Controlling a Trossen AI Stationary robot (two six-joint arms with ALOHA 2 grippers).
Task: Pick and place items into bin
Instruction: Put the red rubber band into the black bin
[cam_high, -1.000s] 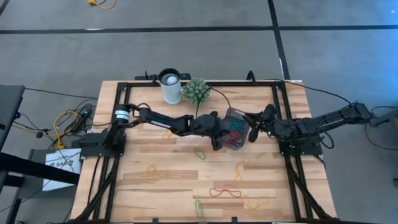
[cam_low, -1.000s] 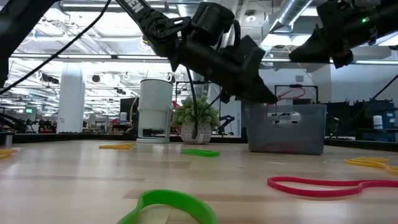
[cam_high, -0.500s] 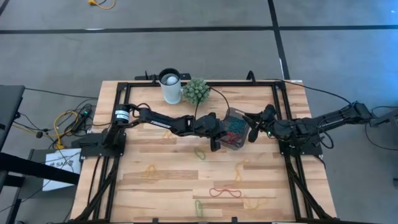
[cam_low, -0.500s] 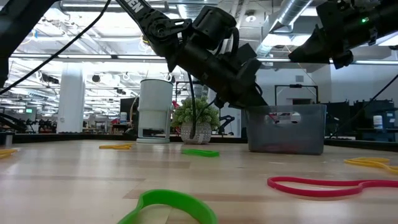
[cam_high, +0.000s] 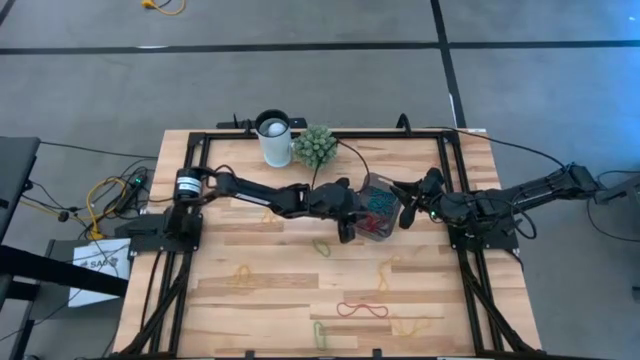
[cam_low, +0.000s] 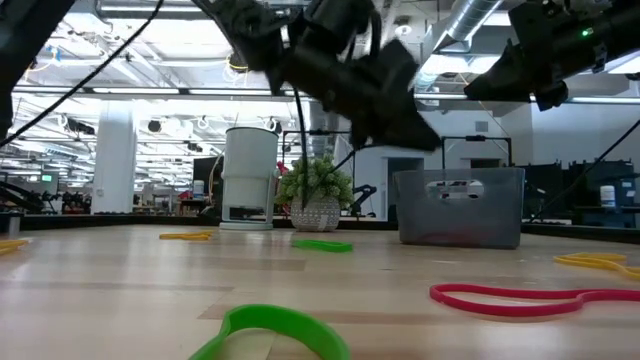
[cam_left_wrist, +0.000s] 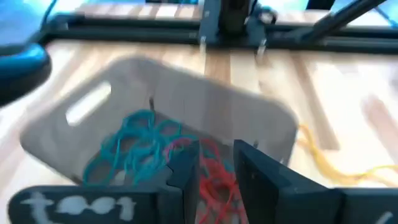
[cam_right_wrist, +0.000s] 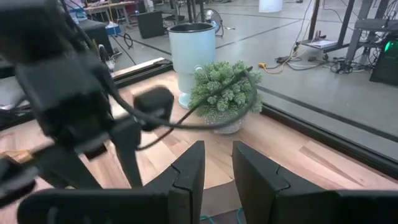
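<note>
High view: I see the bin (cam_high: 377, 209), translucent grey, between left gripper (cam_high: 349, 224) and right gripper (cam_high: 405, 205).
Left wrist view: teal and red rubber bands (cam_left_wrist: 149, 149) heaped inside, just beyond the parted fingers.
Right wrist view: fingers (cam_right_wrist: 186, 171) spread, empty.

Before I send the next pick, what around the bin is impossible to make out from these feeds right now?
- Left gripper, high view: its fingers merge with the dark arm; low view blurs it.
- Bin, low view: tinted wall hides the bands inside; left wrist view shows teal and red bands, but blurred, uncountable.
</note>
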